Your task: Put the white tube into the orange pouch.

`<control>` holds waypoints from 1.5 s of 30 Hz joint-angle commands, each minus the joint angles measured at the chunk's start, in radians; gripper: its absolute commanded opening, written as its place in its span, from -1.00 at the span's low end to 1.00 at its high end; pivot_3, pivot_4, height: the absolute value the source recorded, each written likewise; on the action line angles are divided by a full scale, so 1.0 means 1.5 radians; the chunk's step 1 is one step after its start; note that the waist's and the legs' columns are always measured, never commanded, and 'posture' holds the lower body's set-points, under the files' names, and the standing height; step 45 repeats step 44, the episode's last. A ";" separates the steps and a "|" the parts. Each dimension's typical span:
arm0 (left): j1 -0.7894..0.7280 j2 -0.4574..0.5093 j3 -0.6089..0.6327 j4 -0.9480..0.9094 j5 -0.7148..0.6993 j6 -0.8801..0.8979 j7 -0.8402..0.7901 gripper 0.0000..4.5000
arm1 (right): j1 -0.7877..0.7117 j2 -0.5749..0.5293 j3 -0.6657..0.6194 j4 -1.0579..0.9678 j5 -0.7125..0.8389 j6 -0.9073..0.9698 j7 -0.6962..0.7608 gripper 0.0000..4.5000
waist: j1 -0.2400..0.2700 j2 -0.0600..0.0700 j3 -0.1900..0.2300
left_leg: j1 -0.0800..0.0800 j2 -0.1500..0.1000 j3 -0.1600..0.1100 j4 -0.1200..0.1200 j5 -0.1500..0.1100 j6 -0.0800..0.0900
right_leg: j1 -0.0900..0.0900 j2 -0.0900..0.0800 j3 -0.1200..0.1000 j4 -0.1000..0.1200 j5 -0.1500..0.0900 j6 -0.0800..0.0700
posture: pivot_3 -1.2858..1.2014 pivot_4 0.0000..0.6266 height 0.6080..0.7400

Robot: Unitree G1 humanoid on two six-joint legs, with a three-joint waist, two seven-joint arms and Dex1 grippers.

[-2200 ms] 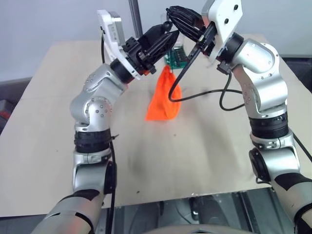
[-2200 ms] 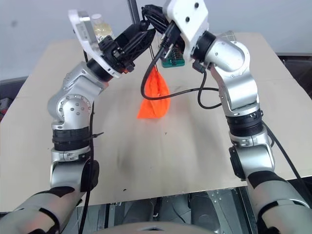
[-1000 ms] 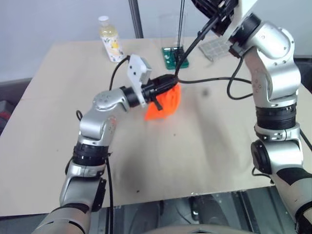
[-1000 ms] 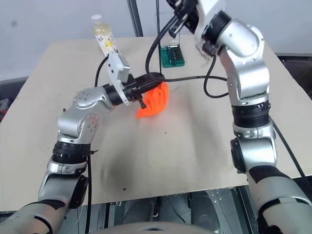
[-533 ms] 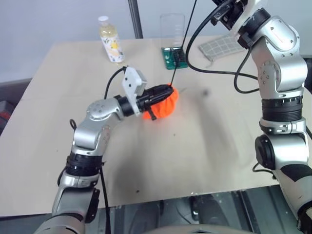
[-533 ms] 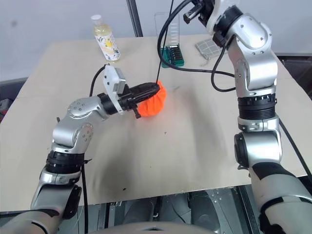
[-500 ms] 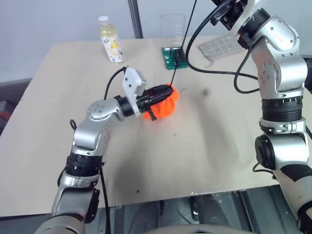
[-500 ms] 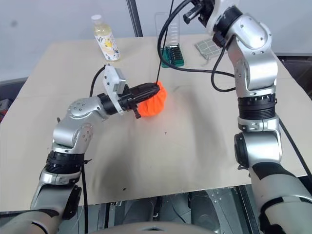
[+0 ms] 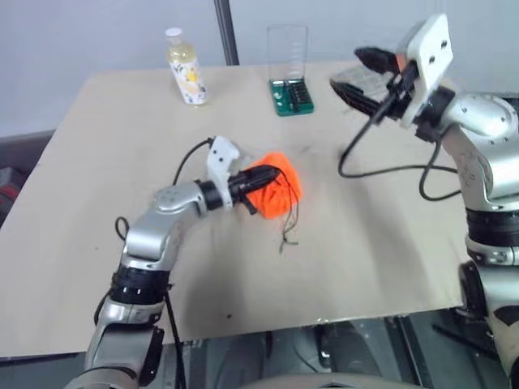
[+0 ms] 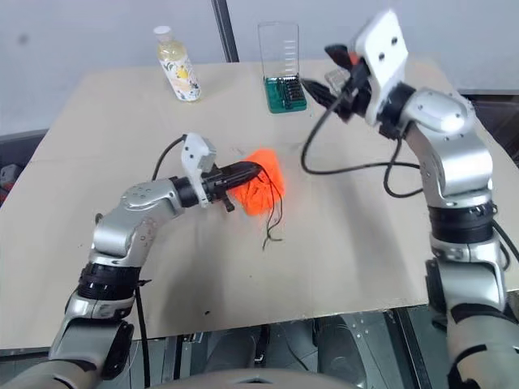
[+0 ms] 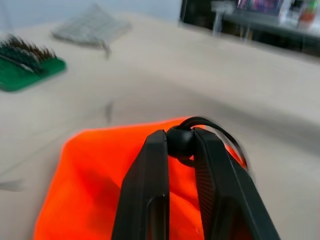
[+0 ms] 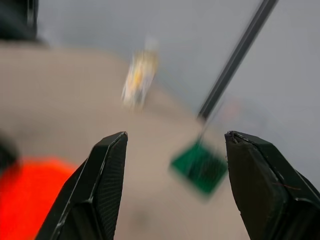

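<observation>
The orange pouch (image 9: 280,193) lies bunched on the table near its middle. Its thin dark drawstring (image 9: 288,227) trails loose toward the front edge. My left gripper (image 9: 270,175) reaches in level from the left. It is shut on the pouch's top, pinching the black cord knot (image 11: 181,142) between its fingers. My right gripper (image 9: 357,73) hovers above the table's far right, well apart from the pouch. It is open with nothing between its fingers (image 12: 100,190). The white tube is out of view.
A yellowish bottle (image 9: 185,69) stands at the back left. A green bit case (image 9: 292,96) with an upright clear lid sits at the back middle, beside a dark pole (image 9: 225,32). A grey checked cloth (image 10: 332,77) lies just behind the right gripper.
My right gripper has dropped down and to the right, opened and let go of the drawstring, which now lies on the table. My left gripper has lowered the pouch slightly toward me.
</observation>
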 commanded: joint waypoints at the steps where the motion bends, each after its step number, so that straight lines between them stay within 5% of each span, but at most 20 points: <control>1: 0.065 0.034 0.085 -0.121 -0.088 0.079 0.017 -0.93 | 0.081 -0.036 -0.019 -0.031 0.007 0.003 0.031 0.39 | -0.001 0.000 0.000 | 0.000 0.000 0.000 0.000 0.000 0.000 | 0.000 0.000 0.000 0.000 0.000 0.000 | 0.03 -0.52 1.00; 7: 0.320 0.125 0.199 -0.239 -0.135 0.140 -0.007 -0.93 | 0.266 -0.082 -0.045 -0.019 0.009 -0.051 0.087 0.39 | -0.003 0.000 0.000 | 0.000 0.002 0.002 -0.001 0.000 0.000 | 0.000 0.000 0.001 -0.002 0.000 0.000 | 0.03 -0.52 1.00; 13: 0.553 0.131 0.285 -0.253 -0.078 0.072 -0.027 -0.93 | 0.339 -0.107 -0.070 0.025 0.012 -0.085 0.123 0.39 | 0.000 0.000 0.000 | 0.009 0.003 0.005 -0.001 0.000 0.001 | 0.009 0.002 0.002 -0.004 -0.002 -0.003 | 0.03 -0.52 1.00; 17: 0.557 0.095 0.311 -0.243 -0.086 0.049 0.011 -0.93 | 0.348 -0.105 -0.072 0.027 0.020 -0.088 0.135 0.39 | 0.006 0.000 0.000 | 0.012 0.005 0.005 0.000 0.000 0.001 | 0.014 0.002 -0.001 -0.006 -0.003 -0.001 | 0.03 -0.52 1.00; 22: 0.554 0.076 0.317 -0.255 -0.076 0.015 0.022 -0.02 | 0.350 -0.098 -0.061 0.021 0.022 -0.086 0.138 0.44 | 0.012 0.000 0.000 | 0.012 0.006 0.005 0.000 0.000 0.001 | 0.014 0.004 -0.001 -0.007 -0.002 -0.002 | 0.03 -0.52 1.00; 45: 0.640 0.071 0.361 -0.211 -0.034 -0.084 -0.014 -0.02 | 0.485 -0.119 -0.134 0.046 0.059 -0.184 0.230 0.44 | 0.016 -0.001 0.000 | 0.011 0.006 0.006 -0.001 -0.001 0.002 | 0.014 0.003 0.000 -0.009 -0.003 -0.002 | 0.03 -0.52 1.00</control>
